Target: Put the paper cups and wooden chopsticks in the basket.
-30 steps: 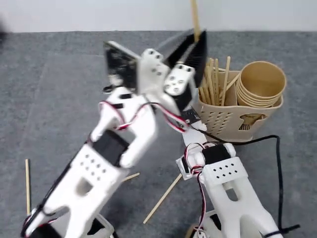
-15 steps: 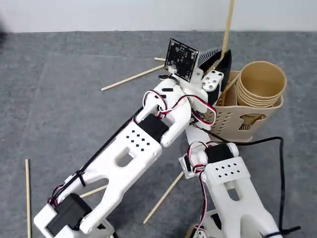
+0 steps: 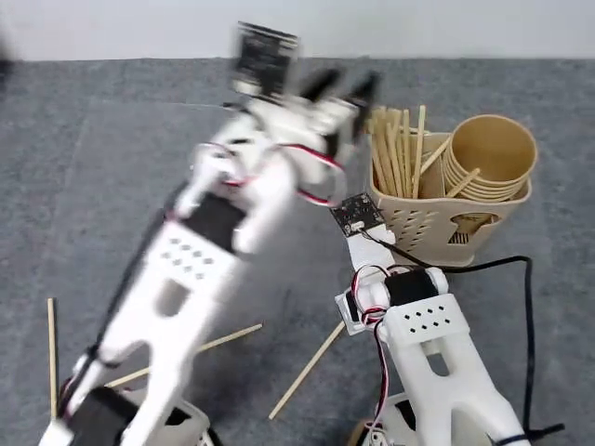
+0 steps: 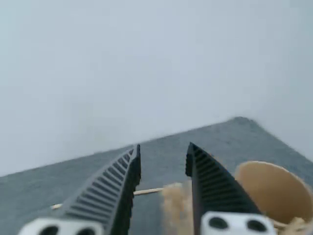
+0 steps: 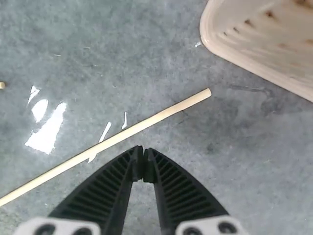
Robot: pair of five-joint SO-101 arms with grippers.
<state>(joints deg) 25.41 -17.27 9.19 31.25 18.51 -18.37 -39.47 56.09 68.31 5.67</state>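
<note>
Left pincer (image 4: pixel 163 147) gapes, seemingly empty, beside basket (image 3: pixel 418 229); right pincer (image 5: pixel 143 150) closed.

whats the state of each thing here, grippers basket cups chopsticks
left gripper: open, empty
right gripper: shut, empty
basket: upright, partly filled
paper cups: nested, upright in the basket
chopsticks in basket: standing on end
loose chopsticks: lying flat outside the basket
</note>
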